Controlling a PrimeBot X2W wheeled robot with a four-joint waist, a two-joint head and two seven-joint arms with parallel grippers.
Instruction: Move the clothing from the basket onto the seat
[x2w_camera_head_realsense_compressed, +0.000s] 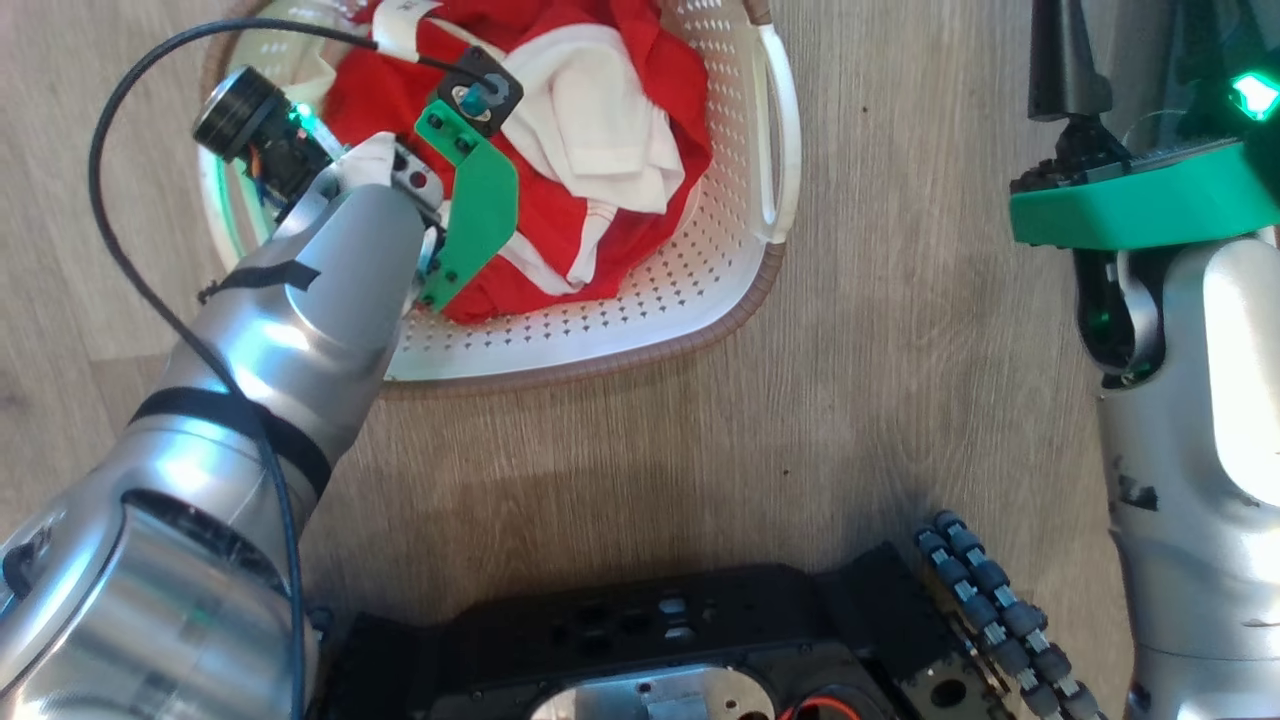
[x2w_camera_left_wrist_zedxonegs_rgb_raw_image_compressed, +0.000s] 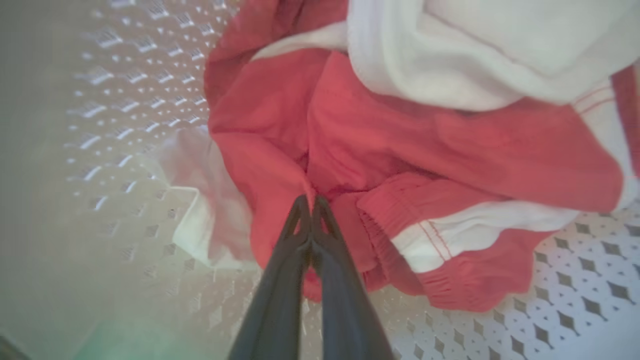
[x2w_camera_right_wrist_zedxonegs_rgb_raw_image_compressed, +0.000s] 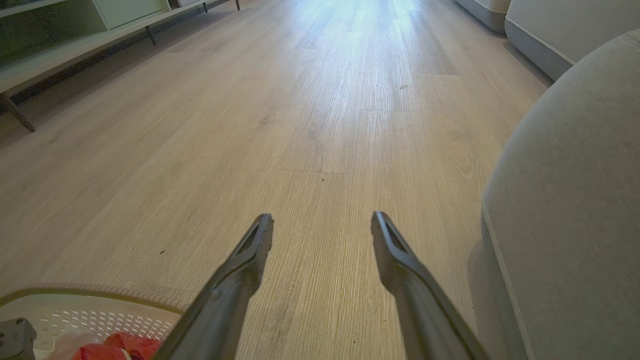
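Left gripper (x2w_camera_left_wrist_zedxonegs_rgb_raw_image_compressed: 311, 202): fingers pressed together, tips apparently nipping a fold of the red clothing (x2w_camera_left_wrist_zedxonegs_rgb_raw_image_compressed: 410, 150), which lies heaped in the basket (x2w_camera_head_realsense_compressed: 700, 270) at eleven o'clock in the head view. Right gripper (x2w_camera_right_wrist_zedxonegs_rgb_raw_image_compressed: 322, 222): fingers spread, empty, above the floor (x2w_camera_right_wrist_zedxonegs_rgb_raw_image_compressed: 320, 100). Seat (x2w_camera_right_wrist_zedxonegs_rgb_raw_image_compressed: 575, 200): three o'clock in the right wrist view. Step in hand: pick-up. Next move calls for a lift clear of the basket, then a carry to the seat.

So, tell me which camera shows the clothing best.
The head view: the red-and-white clothing pile lies in the basket, partly behind the left arm. The left wrist view gives close folds, the left gripper shut on one. The right wrist view catches a red scrap.
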